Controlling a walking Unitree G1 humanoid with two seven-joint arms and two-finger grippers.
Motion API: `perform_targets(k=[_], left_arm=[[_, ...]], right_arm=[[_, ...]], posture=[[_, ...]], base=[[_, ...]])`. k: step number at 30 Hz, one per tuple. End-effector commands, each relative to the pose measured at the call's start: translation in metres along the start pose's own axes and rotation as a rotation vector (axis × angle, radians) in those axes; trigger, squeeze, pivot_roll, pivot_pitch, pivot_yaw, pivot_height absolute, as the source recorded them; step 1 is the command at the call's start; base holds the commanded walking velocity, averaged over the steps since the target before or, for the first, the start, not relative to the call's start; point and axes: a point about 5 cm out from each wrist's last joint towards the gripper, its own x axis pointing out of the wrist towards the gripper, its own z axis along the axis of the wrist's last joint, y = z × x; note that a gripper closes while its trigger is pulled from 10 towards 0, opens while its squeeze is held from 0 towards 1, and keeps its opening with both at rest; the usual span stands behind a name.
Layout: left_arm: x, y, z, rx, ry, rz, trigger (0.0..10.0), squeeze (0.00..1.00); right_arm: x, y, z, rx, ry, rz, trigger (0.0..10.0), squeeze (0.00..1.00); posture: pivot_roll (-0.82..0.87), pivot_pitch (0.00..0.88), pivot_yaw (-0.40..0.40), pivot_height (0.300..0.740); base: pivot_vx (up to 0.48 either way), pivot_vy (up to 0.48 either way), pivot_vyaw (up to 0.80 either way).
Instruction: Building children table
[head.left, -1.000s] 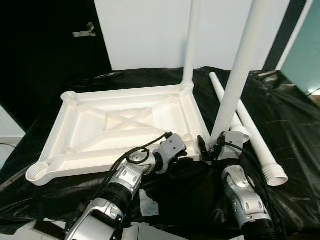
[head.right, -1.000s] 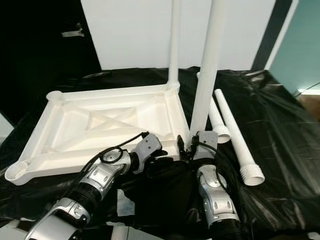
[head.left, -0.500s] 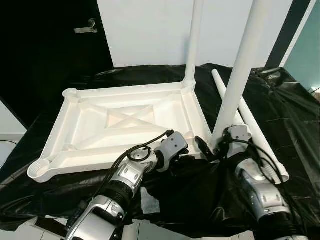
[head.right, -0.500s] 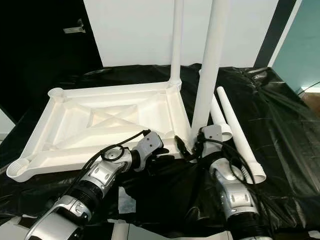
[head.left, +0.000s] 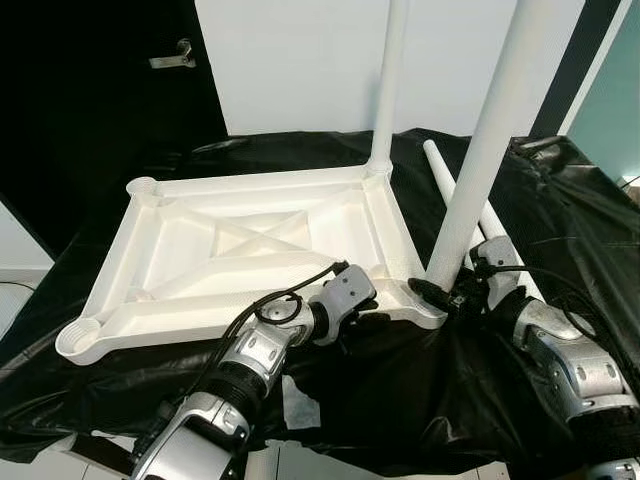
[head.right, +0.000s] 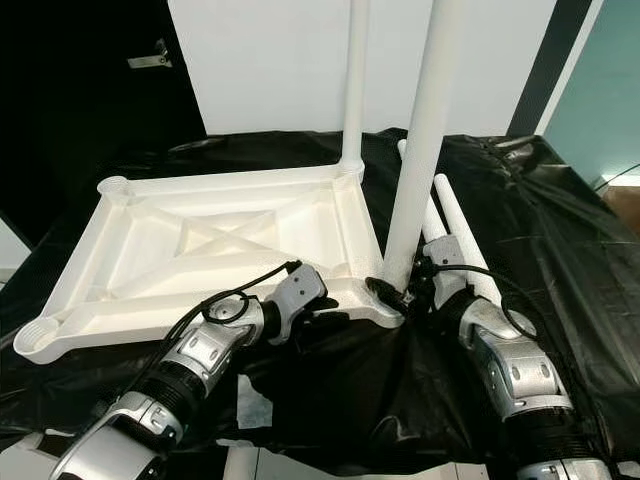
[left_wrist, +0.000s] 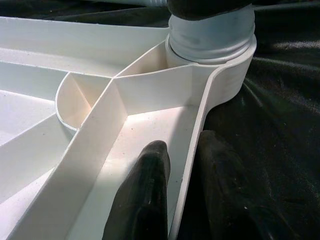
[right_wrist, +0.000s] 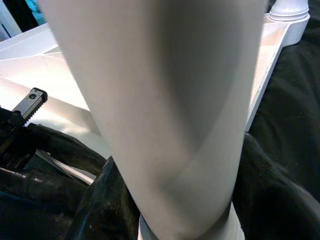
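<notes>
Centre frame: inverted white tabletop (head.left: 250, 255) on my black-sheeted counter (head.left: 560, 200), white wall behind. Left gripper (left_wrist: 182, 197) jaws clamp its rim; right gripper (head.left: 445, 297) jaws clamp the upright leg (head.left: 480, 170).

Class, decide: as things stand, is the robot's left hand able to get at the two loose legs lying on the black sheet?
Probably not: the left hand pinches the tabletop rim, and the upright leg and right hand stand between it and the loose legs.

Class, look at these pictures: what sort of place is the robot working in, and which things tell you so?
Probably an indoor room used as an assembly area: a black plastic sheet covers the work surface, an upturned white tabletop lies on it, and a dark door stands behind.
</notes>
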Motion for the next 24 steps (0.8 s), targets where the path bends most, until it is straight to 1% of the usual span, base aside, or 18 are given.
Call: perform_targets(k=[1, 2, 3, 4, 5, 7, 8, 9, 10, 11, 12, 13, 15, 19, 20, 21, 23, 24], left_arm=[[0.003, -0.027, -0.050, -0.140, 0.176, -0.114, 10.0, 0.00], [0.003, -0.027, -0.050, -0.141, 0.176, -0.114, 10.0, 0.00], [0.003, -0.027, -0.050, -0.141, 0.176, -0.114, 10.0, 0.00], [0.003, -0.027, -0.050, -0.142, 0.176, -0.114, 10.0, 0.00], [0.003, -0.027, -0.050, -0.142, 0.176, -0.114, 10.0, 0.00], [0.002, -0.027, -0.050, -0.142, 0.176, -0.111, 10.0, 0.00], [0.002, -0.026, -0.050, -0.143, 0.175, -0.109, 10.0, 0.00], [0.002, -0.026, -0.050, -0.143, 0.175, -0.109, 10.0, 0.00], [0.002, -0.026, -0.049, -0.143, 0.175, -0.108, 10.0, 0.00], [0.001, -0.026, -0.049, -0.143, 0.174, -0.106, 10.0, 0.00], [0.001, -0.025, -0.050, -0.143, 0.174, -0.105, 10.0, 0.00], [0.001, -0.025, -0.050, -0.143, 0.174, -0.105, 10.0, 0.00], [0.000, -0.026, -0.051, -0.144, 0.176, -0.102, 10.0, 0.00], [-0.001, -0.026, -0.052, -0.145, 0.181, -0.103, 10.0, 0.00], [-0.001, -0.026, -0.053, -0.144, 0.183, -0.103, 10.0, 0.00], [-0.001, -0.026, -0.053, -0.144, 0.183, -0.103, 10.0, 0.00], [-0.001, -0.025, -0.052, -0.144, 0.181, -0.097, 10.0, 0.00], [-0.002, -0.024, -0.052, -0.145, 0.180, -0.092, 10.0, 0.00]], right_arm=[[0.008, 0.013, -0.005, 0.024, 0.016, 0.078, 0.0, 0.00], [0.010, 0.014, -0.005, 0.055, -0.001, 0.053, 0.0, 0.00], [0.010, 0.014, -0.005, 0.055, -0.001, 0.053, 0.0, 0.00], [0.013, 0.015, -0.005, 0.083, -0.016, 0.012, 0.0, 0.00], [0.013, 0.015, -0.005, 0.083, -0.016, 0.012, 0.0, 0.00], [0.019, 0.017, -0.016, 0.102, -0.006, -0.328, 0.0, 0.00], [0.018, 0.023, -0.022, 0.106, 0.000, -0.436, 0.0, 0.00], [0.018, 0.023, -0.022, 0.106, 0.000, -0.436, 0.0, 0.00], [0.018, 0.028, -0.026, 0.109, 0.003, -0.491, 0.0, 0.00], [0.018, 0.036, -0.028, 0.122, 0.003, -0.506, 0.0, 0.00], [0.019, 0.042, -0.029, 0.136, 0.004, -0.515, 0.0, 0.00], [0.019, 0.042, -0.029, 0.136, 0.004, -0.515, 0.0, 0.00], [0.022, 0.050, -0.029, 0.151, 0.001, -0.525, 0.0, 0.00], [0.022, 0.049, -0.027, 0.141, -0.014, -0.565, 0.0, 0.00], [0.019, 0.045, -0.026, 0.116, -0.022, -0.626, 0.0, 0.00], [0.019, 0.045, -0.026, 0.116, -0.022, -0.626, 0.0, 0.00], [0.011, 0.037, -0.024, 0.078, -0.037, -0.733, 0.0, 0.00], [0.007, 0.035, -0.024, 0.076, -0.043, -0.774, 2.3, 0.00]], posture=[[-0.06, 0.000, 0.000, 0.740], [-0.06, 0.000, 0.001, 0.740], [-0.06, 0.000, 0.001, 0.740], [-0.06, 0.000, 0.001, 0.740], [-0.06, 0.000, 0.001, 0.740], [-0.05, 0.000, -0.004, 0.740], [-0.04, 0.000, -0.010, 0.740], [-0.04, 0.000, -0.010, 0.740], [-0.04, 0.000, -0.010, 0.740], [-0.04, 0.000, -0.010, 0.740], [-0.04, 0.000, -0.010, 0.740], [-0.04, 0.000, -0.010, 0.740], [-0.03, 0.000, -0.009, 0.740], [-0.03, 0.000, -0.009, 0.740], [-0.03, 0.000, -0.015, 0.740], [-0.03, 0.000, -0.015, 0.740], [-0.02, 0.000, -0.021, 0.740], [-0.02, 0.000, -0.021, 0.740]], base=[[0.000, 0.000, 0.00], [0.000, 0.000, 0.00], [0.000, 0.000, 0.00], [0.000, 0.000, 0.00], [0.000, 0.000, 0.00], [0.000, 0.000, 0.00], [0.000, 0.000, 0.00], [0.000, 0.000, 0.00], [0.000, 0.000, 0.00], [0.000, 0.000, 0.00], [0.000, 0.000, 0.00], [0.000, 0.000, 0.00], [0.000, 0.000, 0.00], [0.000, 0.000, 0.00], [0.000, 0.000, 0.00], [0.000, 0.000, 0.00], [0.000, 0.000, 0.00], [0.000, 0.000, 0.00]])
